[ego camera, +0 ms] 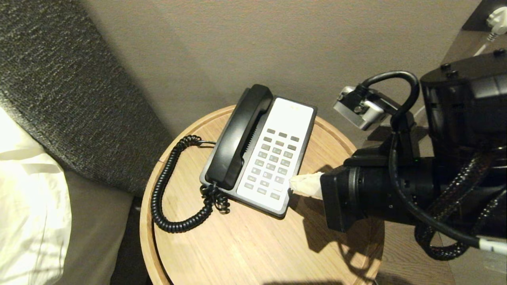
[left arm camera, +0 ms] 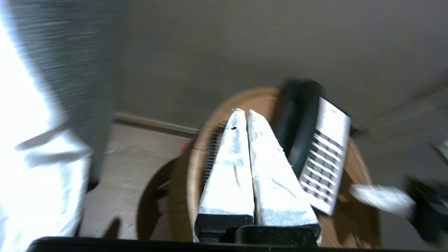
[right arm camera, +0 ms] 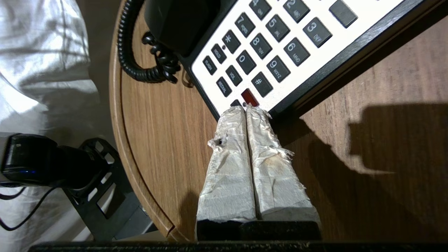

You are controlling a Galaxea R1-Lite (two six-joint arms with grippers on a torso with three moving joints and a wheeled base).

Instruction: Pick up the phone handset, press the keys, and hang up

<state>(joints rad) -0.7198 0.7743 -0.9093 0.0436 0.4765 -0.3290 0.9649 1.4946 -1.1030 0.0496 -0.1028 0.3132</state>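
1 phone handset (ego camera: 239, 136) is lying in its cradle along the left side of 1 phone base (ego camera: 279, 158), centre of the head view, on 1 round wooden counter (ego camera: 245, 253). The handset is showing glossy black, long and gently curved, with 1 coiled cord (ego camera: 166, 190) looping from its lower end out toward the counter's left rim. The base is sitting toward the upper, wall-side part of the counter, leaving bare wood open across the lower half and lower right. 2 claws are showing. The right claw (ego camera: 295, 183), its taped fingers (right arm camera: 241, 140) pressed together, is reaching in from the right with its tip at the keypad's lower right corner. The left claw (left arm camera: 244, 115), also pressed together and holding nothing, is hanging above the counter's left side in its wrist view
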